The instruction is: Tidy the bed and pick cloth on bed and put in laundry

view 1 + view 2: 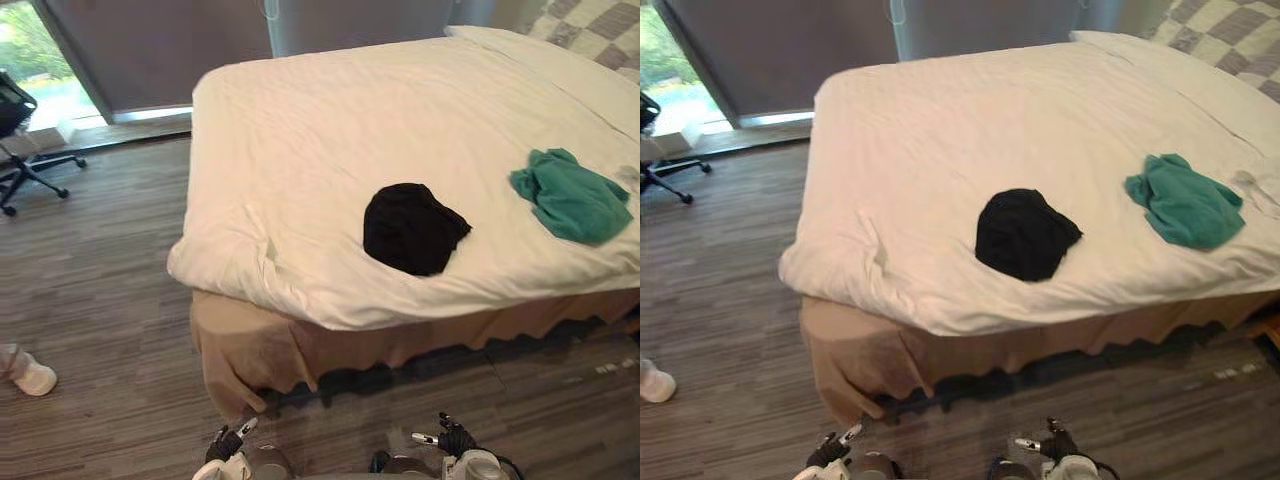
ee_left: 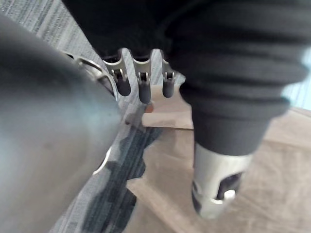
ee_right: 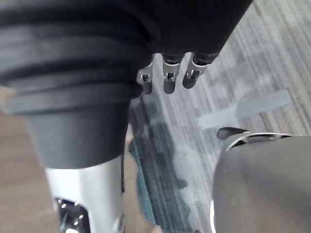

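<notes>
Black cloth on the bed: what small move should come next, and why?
Probably step toward the bed and raise the right hand to the black cloth. That cloth lies near the front edge, the green cloth farther right; the right hand and the left hand hang low, open and empty.

No text, label, brand or number can be read anywhere.

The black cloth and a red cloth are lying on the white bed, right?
Not quite: it is a green cloth, not a red one, as the left eye view shows. It and the black cloth do lie on the white bed.
</notes>
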Available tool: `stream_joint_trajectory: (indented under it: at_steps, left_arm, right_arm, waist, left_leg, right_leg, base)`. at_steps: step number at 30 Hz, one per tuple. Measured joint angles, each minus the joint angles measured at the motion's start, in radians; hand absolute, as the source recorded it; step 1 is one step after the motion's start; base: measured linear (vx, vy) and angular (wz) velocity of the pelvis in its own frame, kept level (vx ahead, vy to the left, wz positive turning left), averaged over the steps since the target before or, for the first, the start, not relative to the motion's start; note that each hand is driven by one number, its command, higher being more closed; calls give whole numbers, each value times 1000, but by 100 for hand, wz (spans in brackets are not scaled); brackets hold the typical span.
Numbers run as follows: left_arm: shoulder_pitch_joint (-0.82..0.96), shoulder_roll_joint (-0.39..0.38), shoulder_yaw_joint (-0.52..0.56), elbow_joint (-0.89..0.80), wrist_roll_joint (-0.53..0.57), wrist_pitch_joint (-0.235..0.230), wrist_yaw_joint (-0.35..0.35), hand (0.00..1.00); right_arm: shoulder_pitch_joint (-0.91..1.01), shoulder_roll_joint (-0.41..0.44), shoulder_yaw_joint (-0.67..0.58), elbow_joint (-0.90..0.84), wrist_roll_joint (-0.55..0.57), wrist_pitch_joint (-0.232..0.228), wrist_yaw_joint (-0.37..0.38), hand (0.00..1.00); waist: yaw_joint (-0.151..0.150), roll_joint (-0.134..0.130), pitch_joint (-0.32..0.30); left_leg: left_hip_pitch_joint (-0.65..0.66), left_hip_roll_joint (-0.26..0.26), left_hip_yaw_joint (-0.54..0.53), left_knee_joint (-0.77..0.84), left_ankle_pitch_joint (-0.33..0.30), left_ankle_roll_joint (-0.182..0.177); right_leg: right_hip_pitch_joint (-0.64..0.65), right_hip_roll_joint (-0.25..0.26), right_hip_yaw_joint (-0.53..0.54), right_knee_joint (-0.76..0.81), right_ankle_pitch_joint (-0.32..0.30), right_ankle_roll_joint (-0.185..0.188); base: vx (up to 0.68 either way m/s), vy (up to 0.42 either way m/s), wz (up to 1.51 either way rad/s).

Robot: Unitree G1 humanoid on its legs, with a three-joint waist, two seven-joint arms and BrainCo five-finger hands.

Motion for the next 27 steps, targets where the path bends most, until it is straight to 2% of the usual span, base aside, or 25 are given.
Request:
stream_joint_trajectory:
  at_steps: [3,5,8,10,13,15,18,20,23,27]
  left_arm:
    - [2,25,-1,7,3,-36,1,0]
    - [-3,40,-3,7,-7,-40,3,0]
    - [-27,94,9,2,-56,-60,14,0]
    - [-44,156,45,-39,-122,-87,43,0]
    - [-72,248,98,-93,-203,-135,68,0]
    - [-70,309,159,-152,-265,-201,78,0]
    - [-61,322,223,-285,-311,-278,57,0]
    - [-62,331,240,-356,-306,-301,42,0]
    - [-76,348,228,-507,-236,-319,35,0]
    - [-120,415,136,-662,-62,-310,-1,0]
  right_arm:
    - [9,29,-1,2,1,10,-1,0]
    - [9,23,-2,9,1,13,-4,0]
    - [9,2,-2,45,0,17,-10,0]
    - [6,-13,-2,47,1,19,-18,0]
    - [20,-11,-1,52,9,19,-19,0]
    - [19,-14,-1,78,10,24,-30,0]
    - [26,-11,2,77,10,32,-36,0]
    - [28,-10,10,73,13,38,-38,0]
    - [52,-8,48,52,39,51,-39,0]
    - [74,-3,93,29,41,51,-42,0]
  waist:
    - [6,-49,-24]
    - [4,-65,-35]
    - [-8,-61,-33]
    - [-24,-44,-26]
    - [-28,-57,-18]
    - [-24,-66,-16]
    - [-12,-63,-15]
    - [-8,-63,-15]
    - [-8,-59,-18]
    - [-7,-55,-28]
  left_leg:
    - [35,-48,0,-103,33,-1]
    - [63,-85,-11,-168,54,4]
    - [107,-123,-38,-244,79,12]
    - [115,-132,-75,-279,91,19]
    - [109,-138,-106,-279,96,25]
    - [108,-145,-109,-285,97,26]
    - [106,-144,-109,-287,93,29]
    - [106,-144,-106,-287,86,22]
    - [106,-142,-100,-288,78,25]
    - [104,-133,-62,-288,78,25]
  right_leg:
    - [0,-29,-14,-3,-10,16]
    - [9,-49,-25,-2,-19,29]
    - [23,-77,-50,28,-35,50]
    - [-5,-88,-48,106,-36,52]
    - [1,-89,-44,115,-28,41]
    - [21,-86,-44,77,-15,28]
    - [39,-75,-43,20,8,25]
    - [51,-72,-44,3,8,25]
    - [72,-66,-53,-30,9,25]
    - [85,-61,-64,-70,8,26]
  base:
    - [143,77,21]
    - [116,80,24]
    - [62,73,27]
    - [4,75,38]
    - [-9,61,36]
    - [-2,48,9]
    - [-25,45,0]
    - [0,0,0]
    - [-10,-9,-1]
    - [-38,-30,-13]
